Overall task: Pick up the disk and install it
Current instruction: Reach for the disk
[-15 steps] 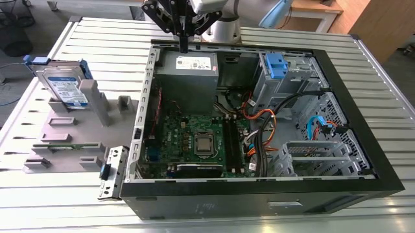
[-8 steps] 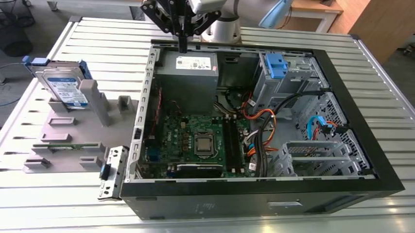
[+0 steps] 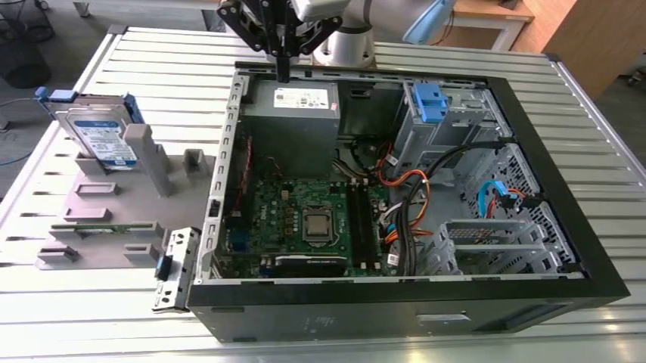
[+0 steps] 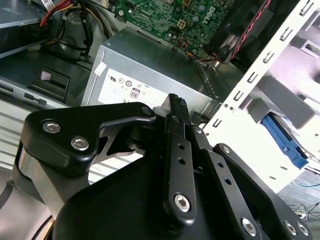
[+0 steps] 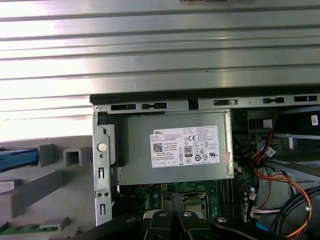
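Observation:
The disk (image 3: pixel 99 140), silver with a white-and-blue label and blue side rails, stands upright in a grey holder (image 3: pixel 111 204) on the exterior view's left, outside the computer case (image 3: pixel 404 291). My gripper (image 3: pixel 284 74) hangs over the case's far edge, above the power-supply box (image 3: pixel 293 113), well away from the disk. Its fingers (image 4: pixel 176 107) are pressed together with nothing between them. A blue rail of the disk (image 5: pixel 17 159) shows beside the case wall in the first wrist view.
The open case holds a motherboard (image 3: pixel 302 219), cable bundles (image 3: pixel 414 197) and a metal drive cage with a blue clip (image 3: pixel 429 102) at the far right. A slatted metal table (image 3: pixel 151 60) surrounds it. A small bracket (image 3: pixel 174 268) leans by the case's near left corner.

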{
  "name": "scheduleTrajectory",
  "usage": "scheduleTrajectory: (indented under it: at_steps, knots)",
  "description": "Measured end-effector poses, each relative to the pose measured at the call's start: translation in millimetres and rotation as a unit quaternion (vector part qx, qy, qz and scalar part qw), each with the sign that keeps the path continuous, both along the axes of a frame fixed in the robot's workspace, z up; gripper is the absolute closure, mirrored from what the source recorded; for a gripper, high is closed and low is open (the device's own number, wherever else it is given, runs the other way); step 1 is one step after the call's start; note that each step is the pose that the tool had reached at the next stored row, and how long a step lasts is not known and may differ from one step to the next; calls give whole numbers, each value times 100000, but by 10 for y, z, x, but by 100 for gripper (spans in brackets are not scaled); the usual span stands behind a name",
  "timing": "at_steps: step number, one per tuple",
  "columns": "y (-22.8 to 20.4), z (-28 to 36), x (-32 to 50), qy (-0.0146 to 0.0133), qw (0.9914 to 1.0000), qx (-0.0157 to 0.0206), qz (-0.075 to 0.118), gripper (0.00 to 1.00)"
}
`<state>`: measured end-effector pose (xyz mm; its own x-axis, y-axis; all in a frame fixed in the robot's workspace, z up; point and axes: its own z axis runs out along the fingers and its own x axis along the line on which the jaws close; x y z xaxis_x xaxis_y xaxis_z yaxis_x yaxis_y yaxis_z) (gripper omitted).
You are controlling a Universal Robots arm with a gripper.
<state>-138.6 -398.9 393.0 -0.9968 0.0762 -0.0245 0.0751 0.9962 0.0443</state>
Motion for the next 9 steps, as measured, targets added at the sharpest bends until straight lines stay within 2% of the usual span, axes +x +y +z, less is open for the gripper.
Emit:
scheduleTrajectory:
  at_steps: [9]
  knots:
    - [0, 0, -27, 0, 100000, 1, -7, 89]
